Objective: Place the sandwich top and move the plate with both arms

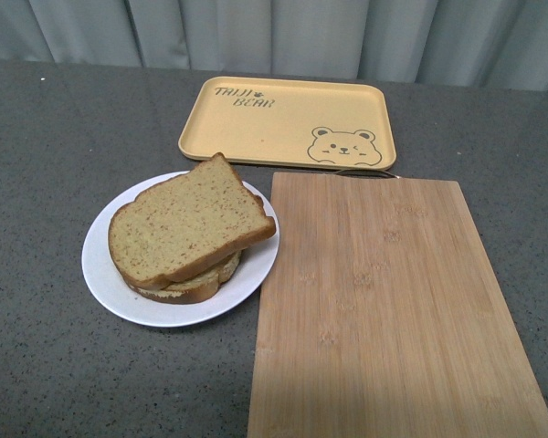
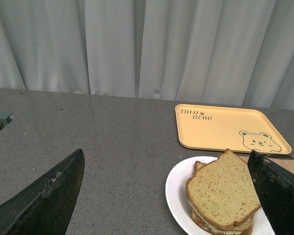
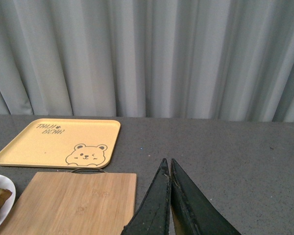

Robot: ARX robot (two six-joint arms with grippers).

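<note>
On the grey table (image 1: 36,137), a wooden board (image 1: 384,301) is lying just beside the white plate (image 1: 105,274), which is carrying the bread top (image 1: 187,224) on its stack. The left gripper (image 2: 165,152) is gaping empty; the right gripper (image 3: 168,161) is pressing its fingers together.

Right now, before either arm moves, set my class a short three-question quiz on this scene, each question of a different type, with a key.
1. True or false: the sandwich top lies on the other slices on the plate.
2. Which gripper is shut? A: left gripper. B: right gripper.
3. Short answer: what is drawn on the yellow tray?

Key: 1 true; 2 B; 3 a bear.
</note>
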